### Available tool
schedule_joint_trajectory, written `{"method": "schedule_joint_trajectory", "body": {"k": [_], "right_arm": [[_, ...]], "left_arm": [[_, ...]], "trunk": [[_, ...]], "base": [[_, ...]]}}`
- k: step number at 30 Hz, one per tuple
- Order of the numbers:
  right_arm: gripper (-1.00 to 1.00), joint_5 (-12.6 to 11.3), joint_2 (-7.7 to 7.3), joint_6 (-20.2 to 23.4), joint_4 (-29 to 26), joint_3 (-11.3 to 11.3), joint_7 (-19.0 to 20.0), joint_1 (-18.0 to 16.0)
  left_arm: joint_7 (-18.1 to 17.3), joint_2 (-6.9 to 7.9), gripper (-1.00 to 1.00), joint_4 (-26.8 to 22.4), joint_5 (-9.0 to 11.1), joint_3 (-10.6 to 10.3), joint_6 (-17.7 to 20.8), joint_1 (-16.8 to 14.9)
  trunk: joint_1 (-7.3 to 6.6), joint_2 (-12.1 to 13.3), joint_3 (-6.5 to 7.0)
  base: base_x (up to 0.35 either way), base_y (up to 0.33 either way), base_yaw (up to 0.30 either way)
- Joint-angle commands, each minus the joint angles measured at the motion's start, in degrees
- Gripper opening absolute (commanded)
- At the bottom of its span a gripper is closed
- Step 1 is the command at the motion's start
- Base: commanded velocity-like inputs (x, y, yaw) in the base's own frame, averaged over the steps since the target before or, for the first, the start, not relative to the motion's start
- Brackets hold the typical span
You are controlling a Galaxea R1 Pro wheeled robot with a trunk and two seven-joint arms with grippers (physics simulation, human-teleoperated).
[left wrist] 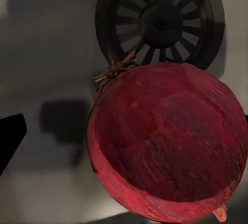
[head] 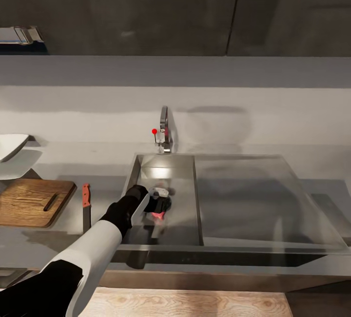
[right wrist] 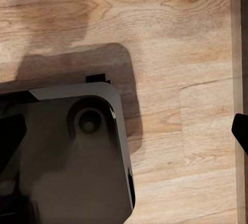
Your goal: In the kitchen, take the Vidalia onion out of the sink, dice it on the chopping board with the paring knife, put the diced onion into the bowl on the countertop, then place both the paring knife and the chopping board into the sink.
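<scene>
The countertop (head: 273, 112) runs the full width of the head view, grey and smooth, below dark wall panels. The sink (head: 185, 229) is set into it, with the basin on the left and a flat drainboard (head: 258, 195) on the right. A chrome tap (head: 165, 134) with a red knob stands at the basin's rear edge. The chopping board (head: 29, 202) lies on the counter to the left of the sink, handle slot toward the basin. The bowl (head: 10, 145) sits behind the board, partly cut off by the frame edge. The paring knife (head: 86, 206) lies between board and sink, red handle away from the robot.

The left gripper (head: 158, 207) is inside the basin, directly over the Vidalia onion (left wrist: 165, 141). Jaw opening cannot be determined. In the left wrist view the onion rests beside the round drain (left wrist: 160, 20).

The right wrist view shows pale wood flooring (right wrist: 181, 53) and a dark part of the robot's base (right wrist: 67, 157).
</scene>
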Motion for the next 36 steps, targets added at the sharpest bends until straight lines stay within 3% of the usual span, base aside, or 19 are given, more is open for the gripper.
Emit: {"method": "schedule_joint_trajectory", "body": {"k": [1,7,8,28,34,36], "right_arm": [[1.0,-0.3,0.0,-0.1,0.0,0.5,-0.2,0.0],[1.0,-0.3,-0.01,-0.1,0.0,0.5,-0.2,0.0],[1.0,-0.3,-0.01,-0.1,0.0,0.5,-0.2,0.0],[1.0,-0.3,-0.01,-0.1,0.0,0.5,-0.2,0.0],[1.0,-0.3,-0.01,-0.1,0.0,0.5,-0.2,0.0],[1.0,-0.3,-0.01,-0.1,-0.1,0.5,-0.2,0.0]], "left_arm": [[0.2,0.02,1.0,0.0,0.4,-0.2,0.2,0.0],[0.2,0.06,1.0,0.0,0.4,-0.2,0.0,0.0],[0.2,0.07,-1.0,0.0,0.4,-0.2,0.0,0.0],[0.4,0.08,-1.0,-0.6,0.4,-0.1,0.1,0.0],[0.6,0.08,-1.0,-6.4,0.4,-0.1,0.9,0.0],[0.6,0.08,-1.0,-9.5,0.4,-0.1,2.7,0.0]], "trunk": [[0.03,-0.1,-0.1],[0.03,-0.1,-0.1],[0.03,-0.1,-0.1],[0.03,-0.1,0.6],[0.03,-0.1,1.14],[0.03,-0.1,1.32]], "base": [[0.0,0.0,0.0],[0.0,0.0,0.0],[0.0,0.0,0.0],[0.0,0.0,0.0],[0.0,0.0,0.0],[0.0,0.0,0.0]]}}
